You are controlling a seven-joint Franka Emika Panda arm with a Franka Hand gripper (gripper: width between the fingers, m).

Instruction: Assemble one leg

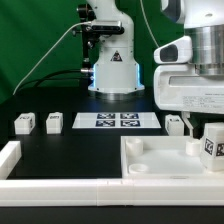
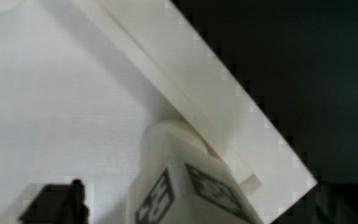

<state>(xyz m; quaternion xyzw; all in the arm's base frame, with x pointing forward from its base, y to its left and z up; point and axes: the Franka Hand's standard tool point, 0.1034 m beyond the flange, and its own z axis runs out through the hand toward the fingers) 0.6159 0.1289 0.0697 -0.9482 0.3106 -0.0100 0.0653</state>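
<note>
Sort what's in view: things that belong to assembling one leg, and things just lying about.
Job in hand:
- leg at the tray piece
- white tray piece with round sockets

Lying about:
- spare legs
- marker board
- white rail in front

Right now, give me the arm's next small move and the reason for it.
Probably lower the open gripper a little, straight toward the block. The block stands upright at the tray's near corner on the exterior view's right, just below the gripper, and the wrist view shows tray surface right behind it. The jaws are not clamping it.
</note>
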